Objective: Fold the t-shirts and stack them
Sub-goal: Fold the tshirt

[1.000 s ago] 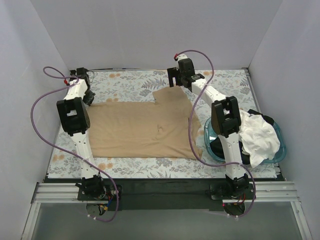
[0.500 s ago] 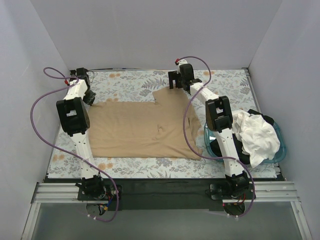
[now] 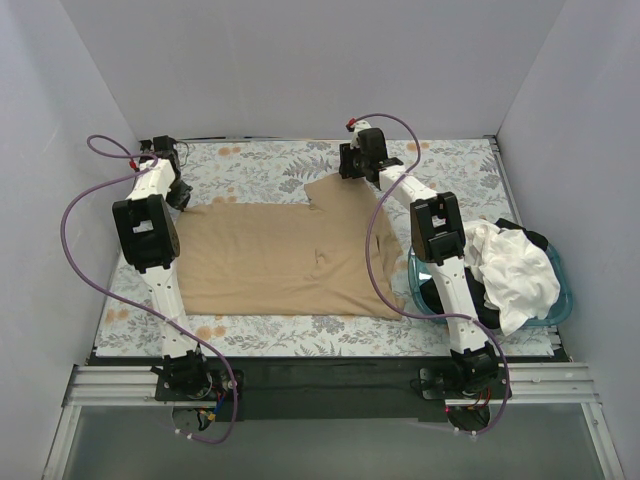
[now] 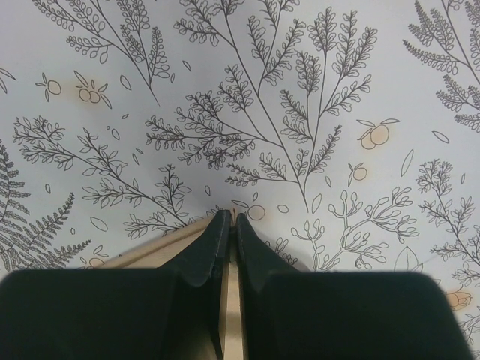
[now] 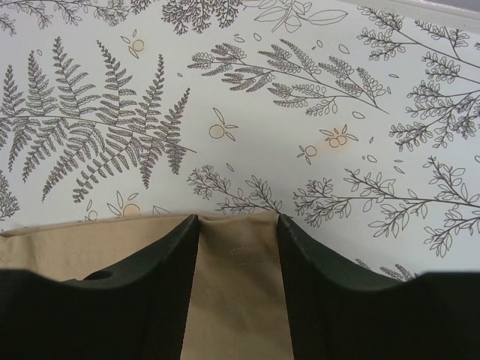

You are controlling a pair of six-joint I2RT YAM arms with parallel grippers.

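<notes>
Tan t-shirt [image 3: 280, 260] lies flat beside the teal basin [image 3: 416, 288], first fold seemingly about to start. Left gripper [image 4: 229, 217] pinches shut on the corner farthest from the basin; right gripper [image 5: 238, 221] straddles an edge nearer it, jaws half open, holding nothing, so it should close before lifting

Left hand [image 4: 230, 217] pinched tightly closed, right hand [image 5: 238, 219] half open and closing
</notes>
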